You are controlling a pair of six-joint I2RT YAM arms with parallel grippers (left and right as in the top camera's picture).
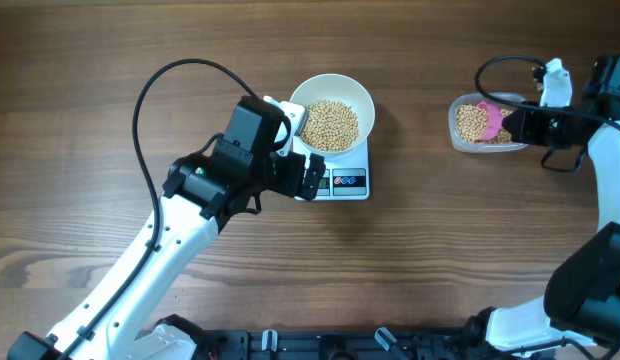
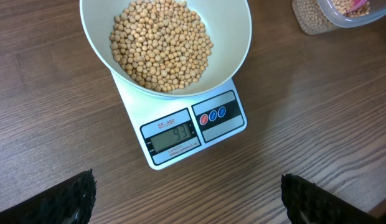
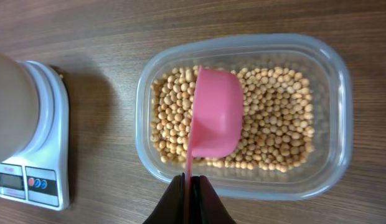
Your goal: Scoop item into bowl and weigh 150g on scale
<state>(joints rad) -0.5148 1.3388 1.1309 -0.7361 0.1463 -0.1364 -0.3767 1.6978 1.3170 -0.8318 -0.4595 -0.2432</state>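
Brown wooden table (image 1: 80, 90) carries everything. The right gripper (image 3: 192, 186) is clenched on the thin handle of a pink scoop (image 3: 216, 121), whose cup lies over the beans (image 3: 274, 124) inside a clear tub (image 3: 342, 93). The left gripper (image 2: 187, 196) is released wide, just before the scale (image 2: 174, 134). The white bowl (image 2: 236, 37), with more beans, sits on the scale, well apart from the tub.

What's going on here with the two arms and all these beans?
The robot is weighing out beans. A white bowl of them sits on a small scale, whose display looks like it reads 93. The right arm, jaws shut on a pink scoop by its handle, holds it over a clear tub of more beans. The left arm hovers by the scale, jaws open, holding nothing.
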